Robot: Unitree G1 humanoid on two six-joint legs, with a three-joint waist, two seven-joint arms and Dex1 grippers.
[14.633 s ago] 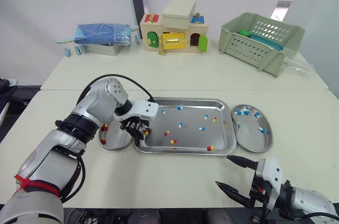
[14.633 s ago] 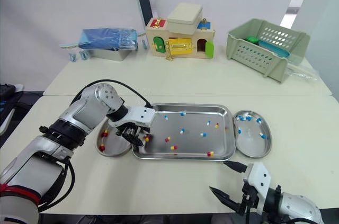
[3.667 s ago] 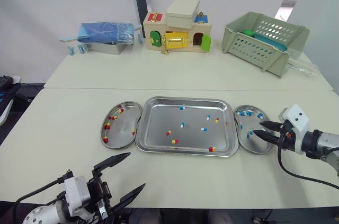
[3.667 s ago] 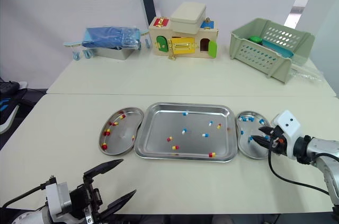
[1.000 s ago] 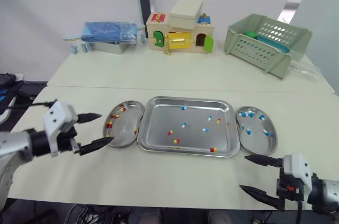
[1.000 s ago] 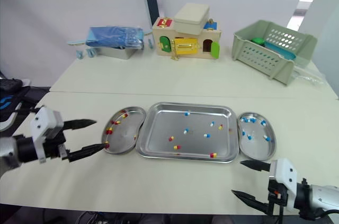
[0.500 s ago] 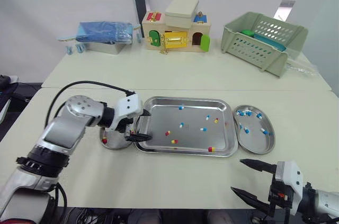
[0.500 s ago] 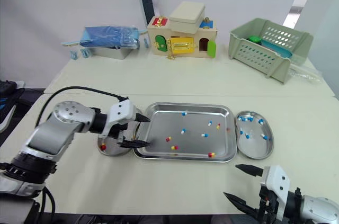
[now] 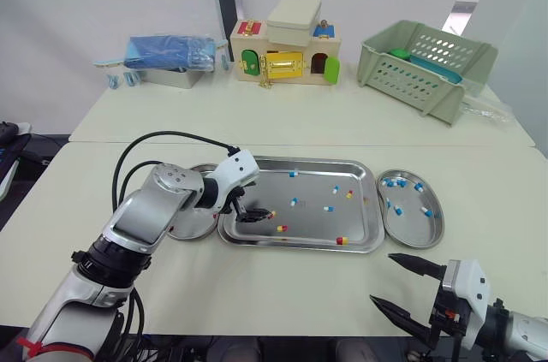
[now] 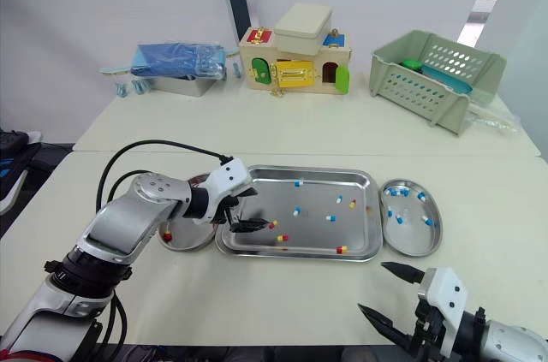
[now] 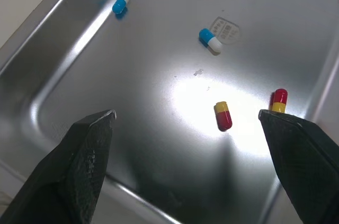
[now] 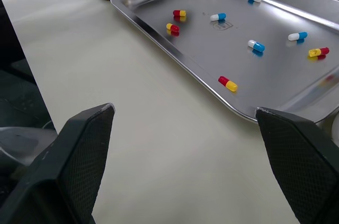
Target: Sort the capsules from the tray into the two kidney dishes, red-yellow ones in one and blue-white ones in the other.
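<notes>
**Left end effector lining up on a red-yellow capsule**

The left end effector (image 9: 251, 206) is hovering low over the steel tray (image 9: 360, 238), its fingers spread wide and gripping nothing. A red-yellow capsule (image 11: 223, 115) is lying flat on the tray floor between the fingertips, nearer one of them. A second red-yellow capsule (image 11: 278, 100) is lying just beside that fingertip. The first capsule's long axis is running crosswise to the fingers' closing line, with its yellow end pointing away from the wrist. It is probably feather-light, smooth and prone to rolling or skidding on the metal, so a gentle pinch across its middle looks best. The right end effector (image 9: 381, 278) is hanging open over the tabletop (image 9: 282, 293), well apart from the tray.
</notes>
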